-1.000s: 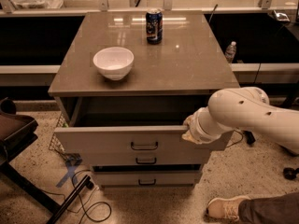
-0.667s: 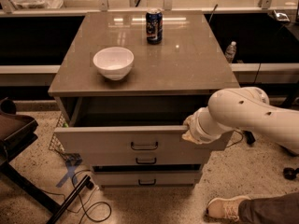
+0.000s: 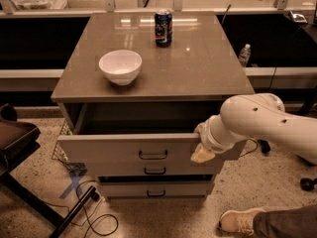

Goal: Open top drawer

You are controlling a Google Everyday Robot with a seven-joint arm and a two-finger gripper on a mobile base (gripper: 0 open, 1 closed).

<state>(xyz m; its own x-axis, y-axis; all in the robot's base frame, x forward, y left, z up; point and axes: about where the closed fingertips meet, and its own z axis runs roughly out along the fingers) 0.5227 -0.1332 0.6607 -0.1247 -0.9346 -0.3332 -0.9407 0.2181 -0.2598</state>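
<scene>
The top drawer (image 3: pixel 114 150) of the grey cabinet stands pulled out toward me. Its pale-grey front panel carries a small dark bar handle (image 3: pixel 152 155) at centre, and its deep grey interior (image 3: pixel 143 118) shows behind the panel. My gripper (image 3: pixel 202 145), at the end of the white arm (image 3: pixel 257 120) coming in from the right, is at the right end of the drawer front, against its top edge. The gripper's tip is partly hidden by the wrist.
A white bowl (image 3: pixel 120 66) and a dark drink can (image 3: pixel 163 28) stand on the cabinet top (image 3: pixel 198 68). Two shorter drawers (image 3: pixel 154 170) sit below, the bottom one slightly open. A dark chair (image 3: pixel 15 133) is at left, cables (image 3: pixel 94 217) lie on the floor, and a person's shoe (image 3: pixel 237 221) is at bottom right.
</scene>
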